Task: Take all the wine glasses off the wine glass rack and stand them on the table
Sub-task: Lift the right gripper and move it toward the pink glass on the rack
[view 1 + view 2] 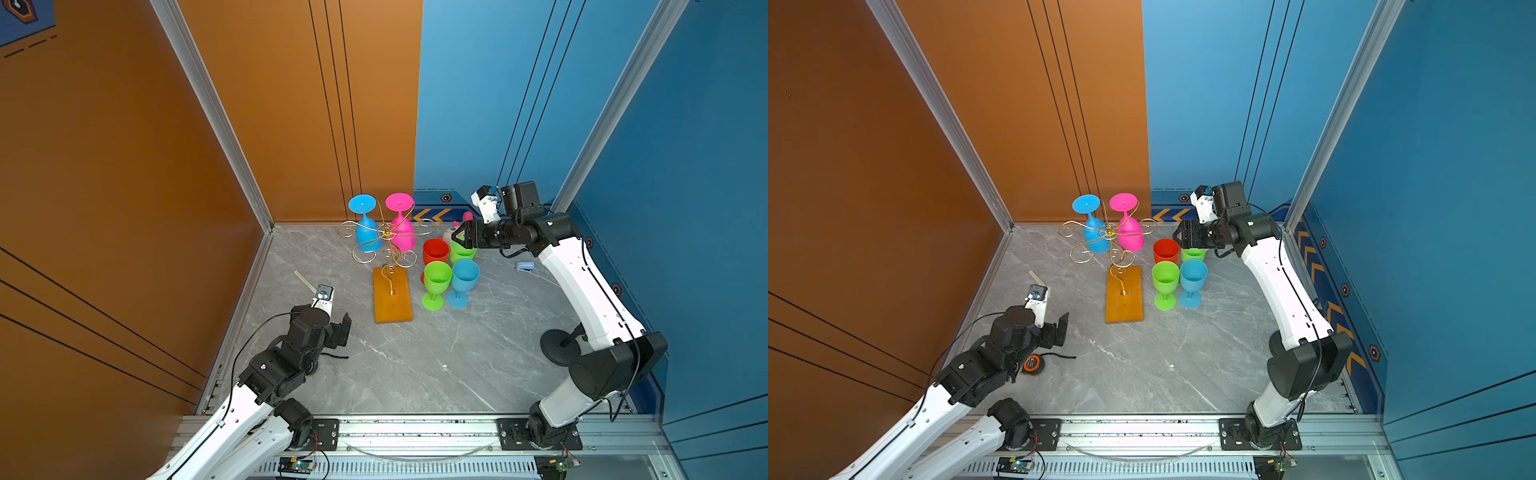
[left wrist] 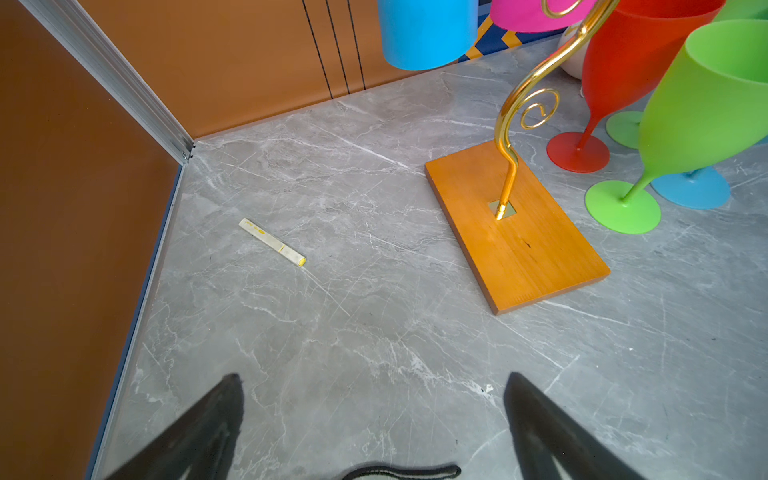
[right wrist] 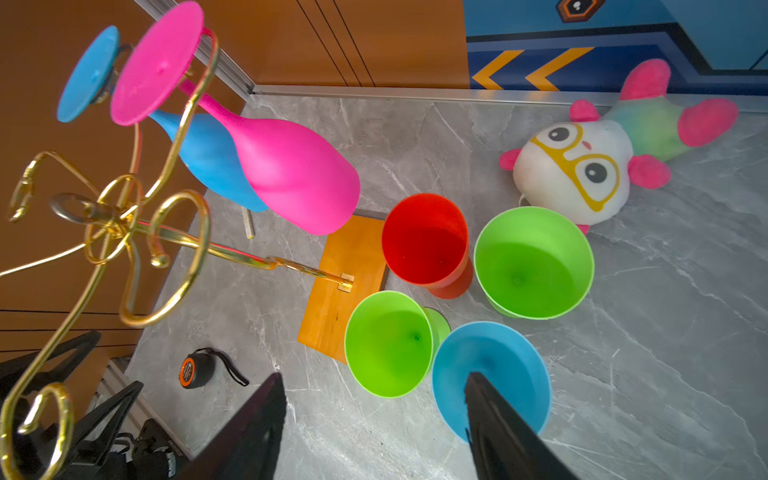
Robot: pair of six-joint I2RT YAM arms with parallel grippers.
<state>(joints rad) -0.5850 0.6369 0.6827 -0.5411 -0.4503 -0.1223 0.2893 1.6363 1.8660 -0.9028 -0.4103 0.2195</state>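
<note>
Across the grey worktop (image 1: 415, 374), the biggest hazard is the wine glass rack (image 1: 387, 236). Its wooden base sits just beside four upright glasses (image 1: 437, 276). Its wire arms carry the pink wine glass (image 1: 402, 232) and the blue wine glass (image 1: 368, 235), both hanging bowl-down on the far side. A sideways tug, rather than sliding a foot out along its scroll, could tip the whole stand into that cluster.

The right end effector (image 3: 374, 376) hovers over the standing glasses, jaws apart and empty. Reaching for the pink glass, it could brush the red glass (image 3: 426, 241) or snag a gold curl. The left end effector (image 2: 374, 376) is released too, low and well clear, so nothing steadies the base. The smallest worry is the tape measure (image 1: 1032, 363) lying under the left arm.
</note>
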